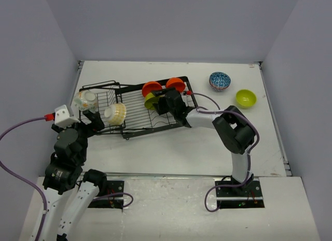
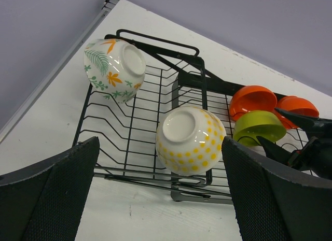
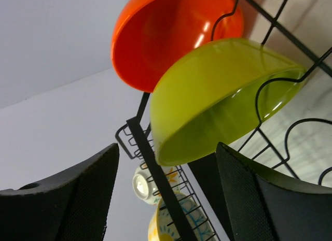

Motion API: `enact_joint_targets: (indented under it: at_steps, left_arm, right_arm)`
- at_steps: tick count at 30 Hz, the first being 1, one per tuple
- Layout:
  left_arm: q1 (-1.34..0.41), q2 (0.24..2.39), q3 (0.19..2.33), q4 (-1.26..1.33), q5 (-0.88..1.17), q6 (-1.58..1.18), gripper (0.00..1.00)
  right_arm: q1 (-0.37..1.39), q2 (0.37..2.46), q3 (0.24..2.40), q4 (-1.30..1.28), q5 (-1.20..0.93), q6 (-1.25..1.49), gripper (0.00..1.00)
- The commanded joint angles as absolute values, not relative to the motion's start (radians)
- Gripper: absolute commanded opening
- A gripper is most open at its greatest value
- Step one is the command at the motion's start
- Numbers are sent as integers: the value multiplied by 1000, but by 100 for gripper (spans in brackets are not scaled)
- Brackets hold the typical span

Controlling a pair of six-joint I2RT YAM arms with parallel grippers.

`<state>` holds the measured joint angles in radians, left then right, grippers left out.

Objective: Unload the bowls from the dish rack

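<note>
The black wire dish rack (image 1: 136,115) holds a leaf-patterned white bowl (image 1: 85,100), a yellow-dotted bowl (image 1: 115,113), two orange bowls (image 1: 151,87) (image 1: 175,84) and a lime green bowl (image 1: 151,100). My right gripper (image 1: 167,102) is open inside the rack. In the right wrist view the lime bowl's (image 3: 218,96) lower rim sits between the fingers of this gripper (image 3: 166,184), below an orange bowl (image 3: 166,36). My left gripper (image 2: 161,199) is open and empty over the table at the rack's near edge, just short of the yellow-dotted bowl (image 2: 191,140).
A blue-and-white patterned bowl (image 1: 219,81) and a second lime green bowl (image 1: 246,98) sit on the table right of the rack. Grey walls close in the table on the left, back and right. The right arm's cable (image 1: 207,98) loops near the rack's right end.
</note>
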<state>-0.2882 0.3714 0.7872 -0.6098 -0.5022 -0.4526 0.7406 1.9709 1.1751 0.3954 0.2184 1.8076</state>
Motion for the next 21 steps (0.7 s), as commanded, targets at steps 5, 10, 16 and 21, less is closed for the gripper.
enact_joint_targets:
  at_steps: [5, 10, 16, 21]
  left_arm:
    - [-288, 351, 798, -586, -500, -451, 100]
    - [-288, 351, 798, -587, -500, -451, 100]
    - [-288, 342, 798, -584, -500, -451, 100]
    - [-284, 345, 799, -586, -505, -453, 100]
  right_arm:
    - [744, 2005, 1206, 402, 290, 1836, 68]
    - [741, 2003, 1200, 407, 313, 1819, 62]
    - [735, 1994, 1187, 410, 334, 1810, 60]
    - [733, 1997, 1189, 410, 345, 1836, 56]
